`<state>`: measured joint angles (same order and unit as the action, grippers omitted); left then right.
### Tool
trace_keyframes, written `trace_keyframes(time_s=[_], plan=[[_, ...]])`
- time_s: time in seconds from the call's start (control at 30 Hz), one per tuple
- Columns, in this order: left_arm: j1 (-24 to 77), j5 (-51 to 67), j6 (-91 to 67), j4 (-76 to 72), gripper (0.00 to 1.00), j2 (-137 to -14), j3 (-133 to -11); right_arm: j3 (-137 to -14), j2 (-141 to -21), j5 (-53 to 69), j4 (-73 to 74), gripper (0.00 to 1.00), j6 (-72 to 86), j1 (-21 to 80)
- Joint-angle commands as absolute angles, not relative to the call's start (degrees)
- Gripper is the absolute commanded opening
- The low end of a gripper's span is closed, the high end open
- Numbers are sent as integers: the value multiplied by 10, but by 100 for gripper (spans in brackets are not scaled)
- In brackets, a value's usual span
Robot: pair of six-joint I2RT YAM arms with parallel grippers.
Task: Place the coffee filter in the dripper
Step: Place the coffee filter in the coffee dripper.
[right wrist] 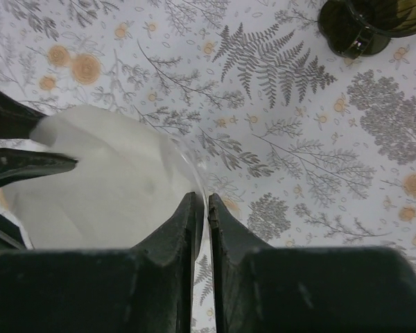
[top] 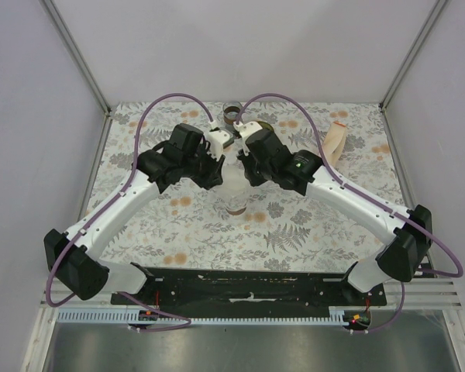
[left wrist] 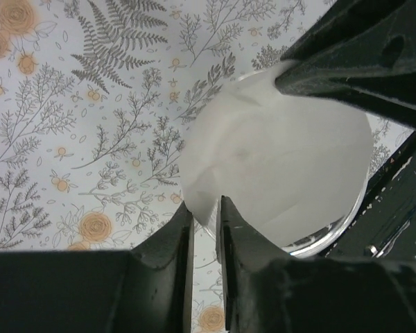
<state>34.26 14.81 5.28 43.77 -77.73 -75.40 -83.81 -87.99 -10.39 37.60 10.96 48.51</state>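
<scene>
Flowery tabletop [top: 294, 232], pale walls [top: 240, 46]. Both arms [top: 132, 198] lean inward. Left tool [left wrist: 204, 207] and right tool [right wrist: 202, 201] each pinch the coffee filter [left wrist: 277, 159] by its rim, nearly closed.

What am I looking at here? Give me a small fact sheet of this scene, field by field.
surface: flower-patterned table
coffee filter: white paper, held open over a clear glass vessel
dripper: the clear glass vessel, right under the filter
left gripper: jaws nearly together at the filter's edge; whether it is clamped is unclear
right gripper: shut on the filter's opposite edge, at the vessel's rim
also there: brown-banded jar, peach packet
status: filter not yet in dripper
</scene>
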Motion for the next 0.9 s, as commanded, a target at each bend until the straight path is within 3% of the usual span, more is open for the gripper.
trace_keyframes(time_s=[0.0,0.07,0.3,0.4,0.5,0.6,0.87], plan=[[351,150,48,439,13,-782,-740,-837,-857,-72,340,17,67,509],[351,149,47,434,2,-778,-735,-833,-856,-72,338,17,67,509],[351,145,46,429,2,-764,-721,-830,-852,-72,338,18,67,509],[352,155,46,430,22,-758,-727,-827,-848,-73,338,20,67,509],[351,160,47,432,45,-750,-736,-822,-844,-75,338,30,66,509],[351,167,47,434,55,-743,-747,-819,-839,-75,337,37,65,509],[351,183,53,446,67,-727,-769,-824,-817,-62,337,50,55,509]])
